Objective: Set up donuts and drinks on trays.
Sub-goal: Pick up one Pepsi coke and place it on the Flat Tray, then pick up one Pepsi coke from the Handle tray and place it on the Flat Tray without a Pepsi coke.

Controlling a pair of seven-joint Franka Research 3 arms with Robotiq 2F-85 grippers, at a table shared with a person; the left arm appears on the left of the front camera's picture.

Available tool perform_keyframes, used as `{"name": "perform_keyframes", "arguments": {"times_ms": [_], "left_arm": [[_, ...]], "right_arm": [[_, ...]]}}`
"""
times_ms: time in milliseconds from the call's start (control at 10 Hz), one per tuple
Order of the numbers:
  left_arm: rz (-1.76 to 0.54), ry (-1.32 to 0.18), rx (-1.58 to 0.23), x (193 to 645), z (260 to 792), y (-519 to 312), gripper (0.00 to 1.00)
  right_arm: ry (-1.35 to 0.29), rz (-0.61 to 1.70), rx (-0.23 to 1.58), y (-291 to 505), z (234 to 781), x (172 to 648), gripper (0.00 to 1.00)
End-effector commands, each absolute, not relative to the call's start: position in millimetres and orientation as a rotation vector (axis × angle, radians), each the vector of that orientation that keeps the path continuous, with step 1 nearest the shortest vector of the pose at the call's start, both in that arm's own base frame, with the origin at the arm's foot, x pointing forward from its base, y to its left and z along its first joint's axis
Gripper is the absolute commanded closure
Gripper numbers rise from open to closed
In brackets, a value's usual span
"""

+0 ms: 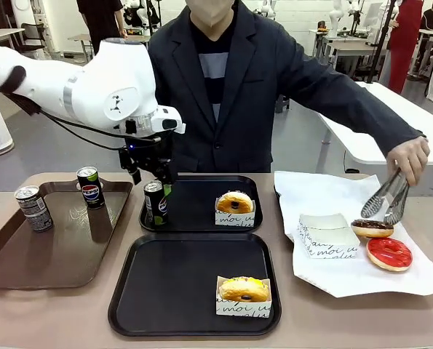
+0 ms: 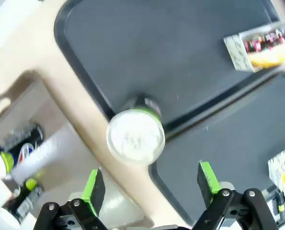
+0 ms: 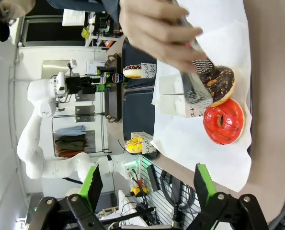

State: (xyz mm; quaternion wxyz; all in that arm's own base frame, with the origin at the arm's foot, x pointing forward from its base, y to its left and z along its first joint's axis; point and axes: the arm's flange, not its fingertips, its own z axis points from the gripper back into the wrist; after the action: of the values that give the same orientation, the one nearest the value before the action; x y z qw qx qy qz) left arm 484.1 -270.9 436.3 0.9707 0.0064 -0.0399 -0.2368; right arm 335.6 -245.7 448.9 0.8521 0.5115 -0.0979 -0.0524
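Black can (image 1: 155, 203) stands at left rim of far tray (image 1: 198, 205), jaws spread above.

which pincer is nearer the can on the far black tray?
Left. The left pincer hovers just above the can; the right pincer is off by the white paper.

We see a person's hand (image 3: 156, 28) holding tongs (image 3: 197, 79) at a chocolate donut (image 3: 221, 84) beside a red donut (image 3: 223, 121) on white paper (image 3: 199, 143). Our right gripper (image 3: 149, 184) stands wide.
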Motion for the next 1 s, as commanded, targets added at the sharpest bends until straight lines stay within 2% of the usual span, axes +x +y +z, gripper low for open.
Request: {"name": "perform_keyframes", "arguments": {"times_ms": [0,200,500,600,900], "left_arm": [[-0.465,-0.029,0.013,432.5,463.4,-247.1,0.00],[-0.474,-0.021,-0.013,391.3,477.2,-221.0,0.00],[-0.438,0.000,-0.054,364.7,480.9,-185.9,0.00],[-0.455,-0.024,-0.003,379.5,484.1,-212.7,0.00],[-0.455,-0.024,-0.003,379.5,484.1,-212.7,0.00]], "right_arm": [[-0.207,-0.108,1.083,-245.9,449.7,334.5,0.00],[-0.207,-0.108,1.083,-245.9,449.7,334.5,0.00],[-0.207,-0.108,1.083,-245.9,449.7,334.5,0.00],[-0.207,-0.108,1.083,-245.9,449.7,334.5,0.00],[-0.207,-0.108,1.083,-245.9,449.7,334.5,0.00]]}}
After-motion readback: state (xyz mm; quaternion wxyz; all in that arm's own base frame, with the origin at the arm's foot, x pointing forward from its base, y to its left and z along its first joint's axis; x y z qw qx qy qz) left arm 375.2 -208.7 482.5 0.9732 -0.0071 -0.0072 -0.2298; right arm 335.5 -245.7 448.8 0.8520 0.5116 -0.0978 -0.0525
